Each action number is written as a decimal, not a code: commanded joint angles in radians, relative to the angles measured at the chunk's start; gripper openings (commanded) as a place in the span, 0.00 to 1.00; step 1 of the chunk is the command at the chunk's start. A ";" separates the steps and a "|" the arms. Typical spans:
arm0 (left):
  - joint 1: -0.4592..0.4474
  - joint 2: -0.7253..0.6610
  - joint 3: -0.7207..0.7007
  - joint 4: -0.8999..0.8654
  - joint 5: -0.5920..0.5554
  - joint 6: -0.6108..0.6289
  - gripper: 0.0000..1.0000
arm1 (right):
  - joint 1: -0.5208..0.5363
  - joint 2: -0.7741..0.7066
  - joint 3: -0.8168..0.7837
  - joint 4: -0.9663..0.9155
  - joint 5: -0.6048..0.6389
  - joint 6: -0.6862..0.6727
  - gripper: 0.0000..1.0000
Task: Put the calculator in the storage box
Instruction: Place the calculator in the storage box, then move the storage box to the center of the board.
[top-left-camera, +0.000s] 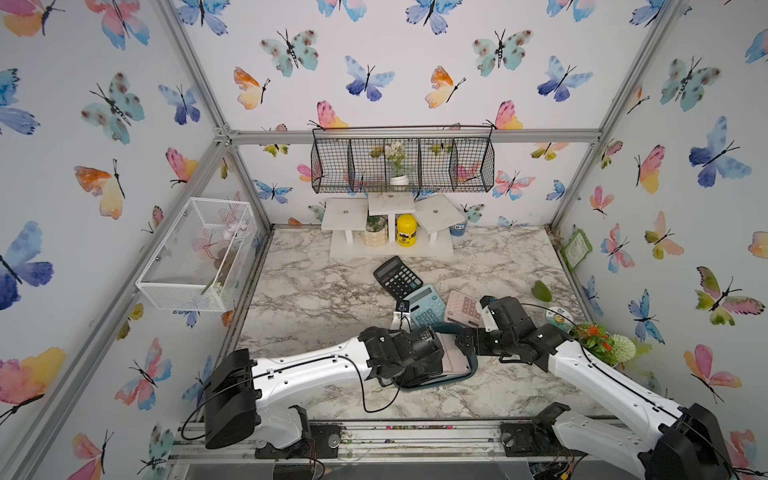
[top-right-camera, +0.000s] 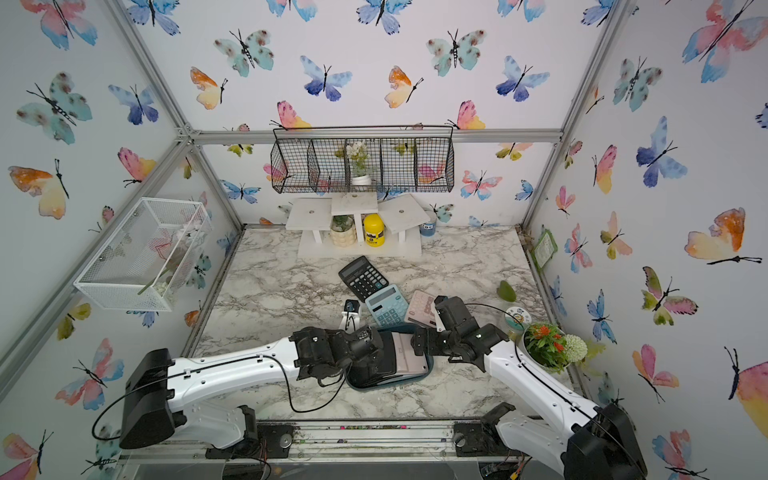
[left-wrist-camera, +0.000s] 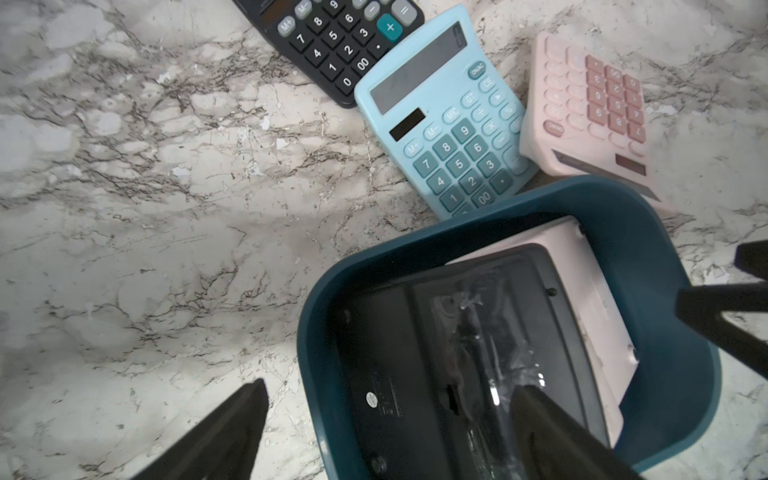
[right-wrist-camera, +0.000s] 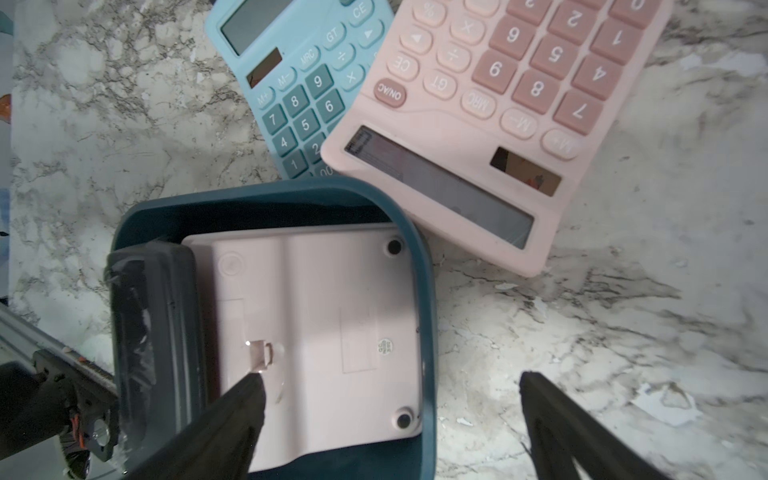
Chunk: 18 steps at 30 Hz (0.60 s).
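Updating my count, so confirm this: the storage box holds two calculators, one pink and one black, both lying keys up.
Not keys up: both lie keys down. The right wrist view shows the pink calculator in the storage box back up, feet and battery cover visible, and the black calculator too. Rest stands.

We have both arms reaching in from the front corners toward the middle, so the two wrists come close together. Our left arm (top-left-camera: 307, 365) runs low and nearly level. The left wrist (top-left-camera: 401, 353) is bent downward, and the left end effector (left-wrist-camera: 386, 384) points down with its black fingers (left-wrist-camera: 216, 436) spread wide, closing on nothing. Our right arm (top-left-camera: 598, 374) slopes in from the other side, and the right wrist (top-left-camera: 513, 332) is a knot of black joints turned toward the left arm. The right end effector (right-wrist-camera: 390, 374) also points down, its fingers (right-wrist-camera: 224, 424) wide apart and holding nothing.
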 joint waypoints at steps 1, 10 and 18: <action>0.054 -0.097 -0.113 0.139 0.125 0.029 0.99 | -0.007 -0.004 -0.027 0.024 -0.077 0.007 0.99; 0.198 -0.235 -0.365 0.434 0.359 0.062 0.91 | -0.007 -0.008 -0.106 0.128 -0.214 0.021 0.83; 0.283 -0.203 -0.436 0.572 0.449 0.075 0.66 | -0.006 0.029 -0.134 0.244 -0.338 0.065 0.75</action>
